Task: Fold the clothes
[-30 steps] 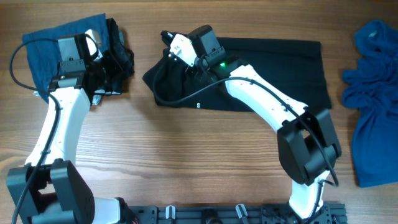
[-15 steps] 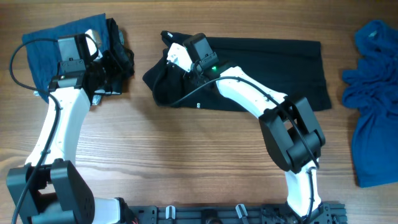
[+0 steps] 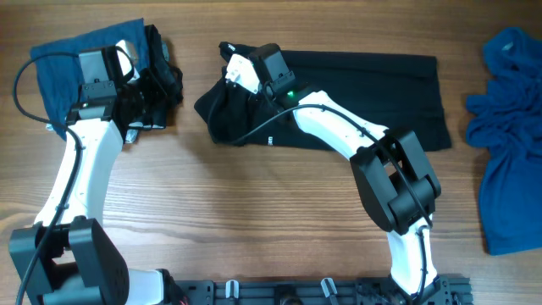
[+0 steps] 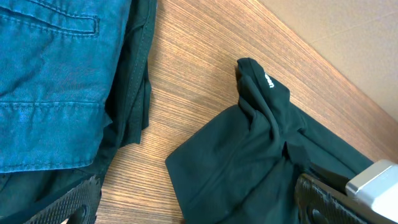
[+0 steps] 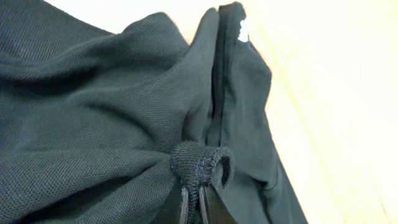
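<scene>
A black polo shirt lies as a long folded band across the upper middle of a wooden table. Its left end is bunched up under the right gripper. In the right wrist view the two fingers are pressed together on a rolled edge of the black knit, and the rest of the shirt runs out of the picture.

A small white mark near the collar is too blurred to read. In the left wrist view the same white lettering is too small to make out.

The left gripper hangs with its fingers wide apart and holding nothing. Only their tips show, at the bottom edge.

Beneath it lies a folded blue garment with a stitched pocket line, on top of a dark garment that is mostly covered.

At the far right, a heap of blue clothes is cut off by the frame.
</scene>
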You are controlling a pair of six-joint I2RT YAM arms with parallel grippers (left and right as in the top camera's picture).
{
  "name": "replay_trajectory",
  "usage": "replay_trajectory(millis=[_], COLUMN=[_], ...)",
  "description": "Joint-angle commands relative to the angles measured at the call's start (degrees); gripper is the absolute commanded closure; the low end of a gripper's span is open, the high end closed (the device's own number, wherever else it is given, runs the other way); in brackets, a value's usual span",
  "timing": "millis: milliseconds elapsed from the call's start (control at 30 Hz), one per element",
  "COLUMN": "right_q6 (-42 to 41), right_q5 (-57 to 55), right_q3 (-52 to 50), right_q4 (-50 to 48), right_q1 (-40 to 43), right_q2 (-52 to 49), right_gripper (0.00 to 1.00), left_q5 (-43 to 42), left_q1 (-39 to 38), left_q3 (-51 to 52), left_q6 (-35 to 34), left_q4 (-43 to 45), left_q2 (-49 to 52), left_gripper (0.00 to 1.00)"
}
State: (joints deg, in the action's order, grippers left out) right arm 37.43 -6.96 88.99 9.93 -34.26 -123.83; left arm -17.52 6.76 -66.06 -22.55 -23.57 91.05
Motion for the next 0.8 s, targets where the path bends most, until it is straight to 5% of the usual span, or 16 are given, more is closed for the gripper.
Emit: replay_trajectory(millis=[0, 333, 467, 567, 767], right_q6=[0.1, -0.1, -0.3, -9.4, -24.4], right_q5=[-0.7, 1.6, 3.1, -1.3, -7.6], right_q3=[0.3, 0.2, 0.2, 0.3, 0.5], right_q4=[-1.0, -1.8, -3.6, -9.1, -7.7], right_q1=[0.2, 3.1, 3.8, 4.3, 7.6], right_q2=[-1.1, -4.3, -4.5, -4.4, -1.5], right_gripper=[0.96, 0.84, 0.51, 0.37, 0.24], left_q5=[-0.7, -0.7, -0.7, -0.7, -0.7], left_q1=[-0.1, -0.1, -0.1, -0.1, -0.1], left_q3=[-0.5, -0.5, -0.5, -0.5, -0.5], left_q6=[1.3, 1.4, 1.3, 1.4, 1.3], left_q4=[0.0, 0.0, 0.0, 0.0, 0.0], left_q2=[-1.4, -1.4, -1.4, -1.4, -1.4], left_gripper=[0.0, 0.0, 0.0, 0.0, 0.0])
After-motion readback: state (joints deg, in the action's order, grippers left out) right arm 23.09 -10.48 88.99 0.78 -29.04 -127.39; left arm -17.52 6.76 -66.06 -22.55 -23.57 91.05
